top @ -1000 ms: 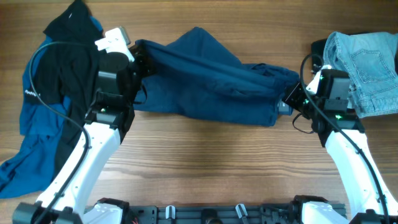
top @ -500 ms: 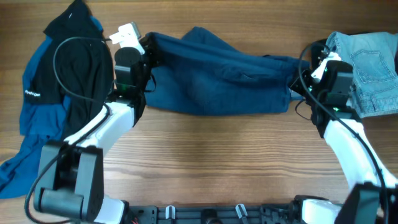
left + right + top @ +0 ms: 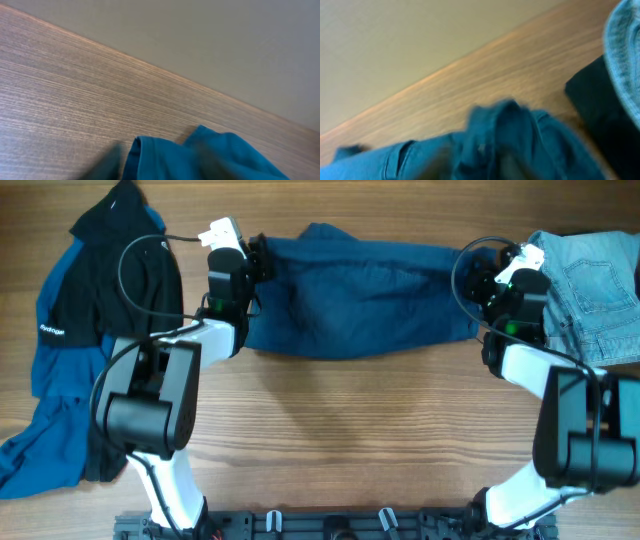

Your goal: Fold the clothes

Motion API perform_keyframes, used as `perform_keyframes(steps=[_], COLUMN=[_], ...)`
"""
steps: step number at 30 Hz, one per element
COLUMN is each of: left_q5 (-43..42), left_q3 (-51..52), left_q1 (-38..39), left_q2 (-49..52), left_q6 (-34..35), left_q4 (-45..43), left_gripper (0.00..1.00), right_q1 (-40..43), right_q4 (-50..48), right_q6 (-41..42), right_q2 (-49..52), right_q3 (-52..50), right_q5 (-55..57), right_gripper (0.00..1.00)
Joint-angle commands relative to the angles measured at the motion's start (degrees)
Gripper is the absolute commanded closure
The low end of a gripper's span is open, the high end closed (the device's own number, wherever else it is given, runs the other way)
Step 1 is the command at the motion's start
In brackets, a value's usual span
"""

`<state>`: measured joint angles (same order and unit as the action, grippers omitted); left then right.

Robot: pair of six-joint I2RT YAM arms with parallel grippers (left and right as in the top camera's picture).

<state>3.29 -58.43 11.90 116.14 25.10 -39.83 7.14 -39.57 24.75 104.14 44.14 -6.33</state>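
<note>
Wooden table (image 3: 330, 440): carries all garments and both arms.

Black-and-royal-blue jacket (image 3: 90, 330): crumpled at the table's left side, running from the far edge down to the near left corner. It lies apart from both grippers.

Navy shorts (image 3: 360, 295): drawn out in a wide band across the far middle of the table, between the two grippers, with creases across the surface. The left end is at the left gripper and the right end at the right gripper. In the left wrist view a folded edge of the shorts (image 3: 200, 157) rises close to the camera above the wood.

Pale-blue denim (image 3: 590, 280): heaped at the far right, just beside the right arm.

Black piece (image 3: 592, 100): in the right wrist view it lies against the denim's edge, near the bunched shorts.

Left gripper (image 3: 255, 258): fingers opening at the left end of the shorts; the pads are hidden in cloth.

Right gripper (image 3: 480, 280): fingers opening at the right end of the shorts; the pads are likewise hidden.
</note>
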Motion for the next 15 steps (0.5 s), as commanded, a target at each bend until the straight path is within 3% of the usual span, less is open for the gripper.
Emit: perform_keyframes(steps=[1,5,10,15], left_q5=[1.33,1.33,1.29,-3.37], left_q3=[-2.38,-2.62,-2.73,-2.71], left_q1=[-0.63,-0.83,-0.79,-0.76], left_q2=[0.96,-3.43,-13.97,-21.86], left_q6=[-1.03,-2.97,-6.93,-6.91], left_q4=[-0.24,3.91,21.66,39.21], left_gripper=[0.0,0.0,0.0,0.0], right_q1=[0.42,0.44,0.44,-0.79], right_q4=[-3.43,-0.17,14.05,25.86], right_q6=[-0.76,-1.95,-5.33,-8.96], right_q2=[2.01,-4.79,-14.45,-15.21], right_q3=[0.66,1.31,4.72,6.49], right_q5=[2.49,2.32,-3.93,-10.27], right_gripper=[0.01,0.0,0.0,0.01])
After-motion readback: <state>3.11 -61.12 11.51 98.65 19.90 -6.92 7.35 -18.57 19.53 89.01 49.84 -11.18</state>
